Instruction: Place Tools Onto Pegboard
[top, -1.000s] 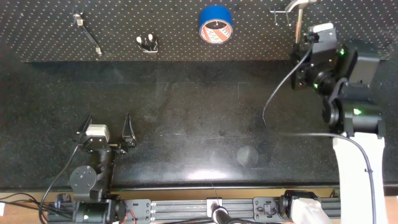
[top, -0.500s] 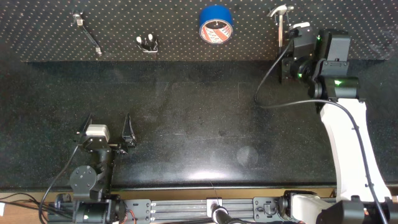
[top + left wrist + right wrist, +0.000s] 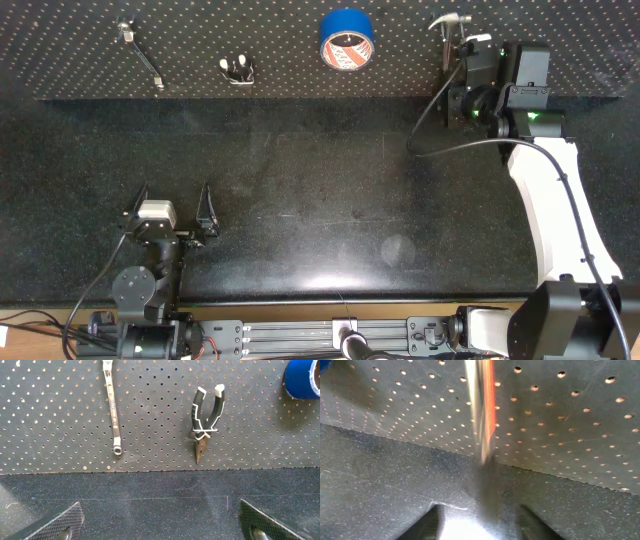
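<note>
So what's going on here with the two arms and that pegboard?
The right gripper is up at the pegboard, fingers open, with the hammer handle just ahead of them. The hammer appears to hang on the board, alongside a wrench, pliers and a roll of blue tape. The left gripper sits over the table near its base, fingers open, holding nothing.

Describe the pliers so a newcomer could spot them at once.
Find the pegboard along the far edge of the table. Between the wrench and the blue tape roll hang the pliers, the only tool with black-and-white handles.
</note>
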